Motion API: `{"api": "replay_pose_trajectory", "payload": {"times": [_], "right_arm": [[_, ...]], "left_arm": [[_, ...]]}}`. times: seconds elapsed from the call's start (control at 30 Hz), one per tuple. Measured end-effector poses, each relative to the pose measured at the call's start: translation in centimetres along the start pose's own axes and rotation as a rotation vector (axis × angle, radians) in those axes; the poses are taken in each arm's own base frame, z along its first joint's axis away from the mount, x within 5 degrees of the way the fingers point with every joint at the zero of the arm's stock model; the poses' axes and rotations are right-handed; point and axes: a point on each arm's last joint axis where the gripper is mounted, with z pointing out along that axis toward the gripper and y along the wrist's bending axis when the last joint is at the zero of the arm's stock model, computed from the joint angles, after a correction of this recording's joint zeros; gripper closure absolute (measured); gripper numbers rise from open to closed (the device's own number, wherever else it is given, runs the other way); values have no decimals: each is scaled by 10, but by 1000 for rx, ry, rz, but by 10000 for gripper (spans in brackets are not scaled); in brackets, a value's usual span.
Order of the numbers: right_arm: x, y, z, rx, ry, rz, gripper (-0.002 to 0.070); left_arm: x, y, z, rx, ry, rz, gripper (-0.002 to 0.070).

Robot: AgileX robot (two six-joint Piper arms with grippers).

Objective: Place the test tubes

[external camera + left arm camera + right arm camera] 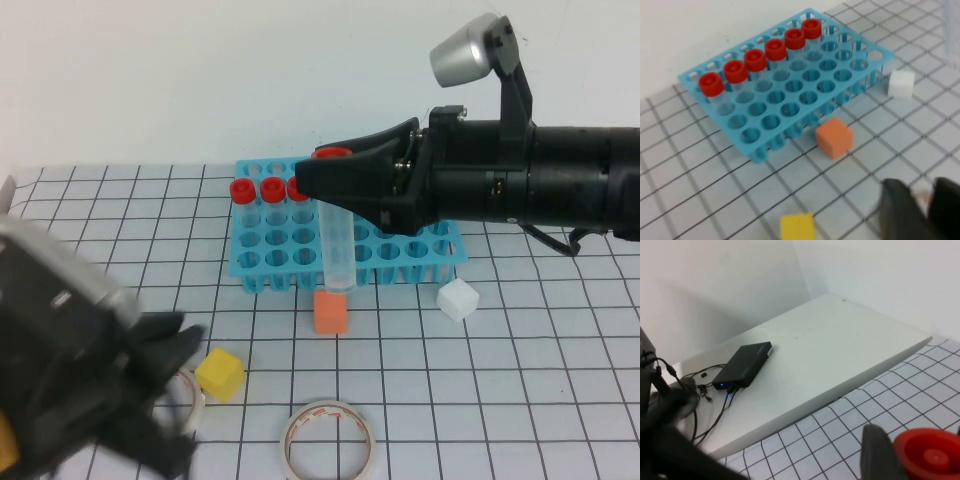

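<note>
- where's the tube?
- my right gripper grips the test tube, upright over the blue rack, at its front edge.
- left?
- left gripper sits by the yellow cube; can't tell its opening.

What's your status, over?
Right tool shut on tube, upright over rack. Left tool low, by yellow cube. Rack's front rows free; orange cube in front of it.
</note>
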Motion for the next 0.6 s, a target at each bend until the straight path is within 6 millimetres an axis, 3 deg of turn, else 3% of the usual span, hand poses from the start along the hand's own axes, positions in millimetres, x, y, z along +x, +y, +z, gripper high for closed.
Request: {"api": "replay_pose_trajectory", "payload": {"times": [0.07, 0.17, 0.43, 0.6], "right_arm": [[0, 0, 0, 0, 0, 0, 394], [0, 0, 0, 2, 0, -2, 394], [0, 0, 0, 2, 0, -4, 394], [0, 0, 0, 2, 0, -4, 394]], "left_arm": [[4, 1, -18, -7, -14, 29, 614], [16, 2, -40, -14, -48, 45, 657], [70, 2, -75, -15, -115, 25, 675], [87, 3, -89, -19, -170, 19, 675]]}}
